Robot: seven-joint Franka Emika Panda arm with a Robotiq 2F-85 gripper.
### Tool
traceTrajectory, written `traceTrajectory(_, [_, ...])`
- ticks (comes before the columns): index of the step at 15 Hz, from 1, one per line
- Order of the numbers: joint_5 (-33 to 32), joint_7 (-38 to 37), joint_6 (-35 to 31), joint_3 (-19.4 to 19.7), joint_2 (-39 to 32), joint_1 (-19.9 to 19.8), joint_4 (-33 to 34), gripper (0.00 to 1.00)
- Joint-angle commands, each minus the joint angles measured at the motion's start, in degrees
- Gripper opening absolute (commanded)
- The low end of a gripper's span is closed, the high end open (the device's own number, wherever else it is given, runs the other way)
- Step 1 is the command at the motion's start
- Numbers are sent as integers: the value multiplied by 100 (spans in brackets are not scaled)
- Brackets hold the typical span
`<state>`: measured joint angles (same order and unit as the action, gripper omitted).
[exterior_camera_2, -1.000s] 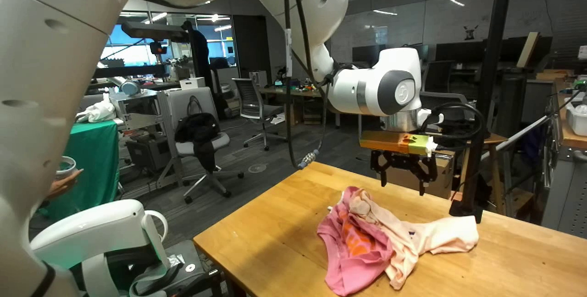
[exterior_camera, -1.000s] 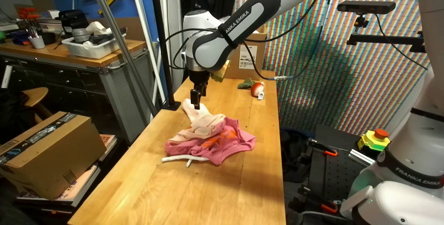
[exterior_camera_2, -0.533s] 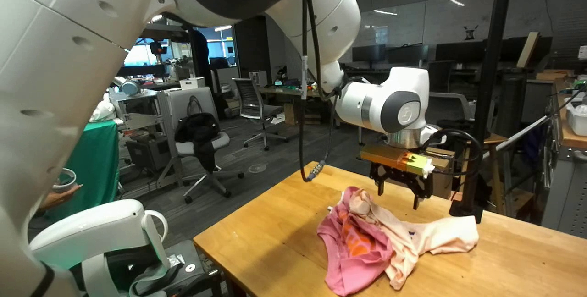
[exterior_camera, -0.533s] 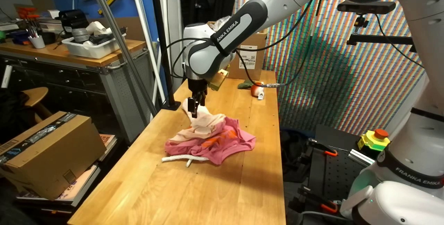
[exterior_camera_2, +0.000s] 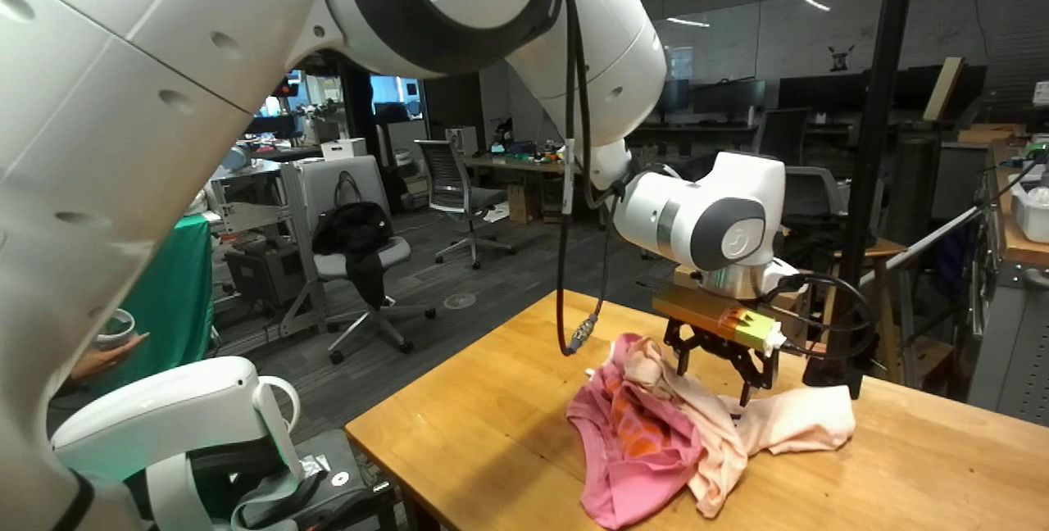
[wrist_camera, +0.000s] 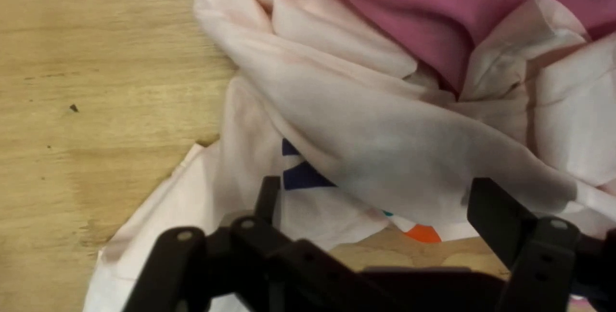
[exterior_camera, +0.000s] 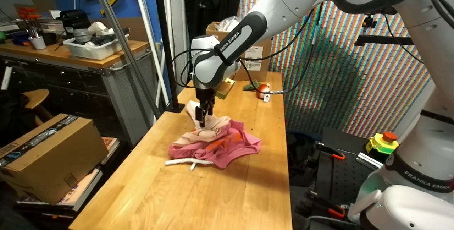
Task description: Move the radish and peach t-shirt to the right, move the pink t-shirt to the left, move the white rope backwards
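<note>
White rope (exterior_camera: pixel 188 160) lay leftmost of the task's things on the bench (exterior_camera: pixel 212 201) in an exterior view, a short stub pointing toward the near end, its right side running up to the edge of the pink t-shirt (exterior_camera: pixel 234 148). Next came the peach t-shirt (exterior_camera: pixel 208 133), crumpled, its palest stretch reaching back toward the foot of a black post (exterior_camera: pixel 166 42) at the bench's edge. Above that cloth hung my tool (wrist_camera: pixel 374 188), its fingers (wrist_camera: pixel 498 215) aimed down and spread wide. In the wrist view I saw peach folds between them and dark-blue print beside one; whether a fingertip touched the fabric I could not tell. To the right the pink t-shirt sprawled rumpled, orange print upward, overlapping the peach one. Farther right, near the bench's far end and well apart from both cloths, sat the radish (exterior_camera: pixel 263 87), red and white with green leaves on its left and a pale tag; my cable (exterior_camera: pixel 277 92) passed in front of it. Past the bench's right edge, a yellow-and-red button (exterior_camera: pixel 385 143) stood near my base (exterior_camera: pixel 422 155).
</note>
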<state>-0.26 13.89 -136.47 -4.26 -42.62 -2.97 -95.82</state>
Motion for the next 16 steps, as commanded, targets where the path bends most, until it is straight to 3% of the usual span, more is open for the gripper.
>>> traceTrajectory(1, [23, 316, 110, -127, -219, -59, 224, 100])
traceTrajectory(11, [-370, 430, -100, 6, -474, 132, 249, 100])
traceTrajectory(12, [-423, 418, -87, 25, -464, 150, 251, 75])
traceTrajectory(14, [-530, 406, -94, 50, -443, 175, 248, 68])
traceTrajectory(16, [-661, 351, -115, 111, -417, 231, 242, 50])
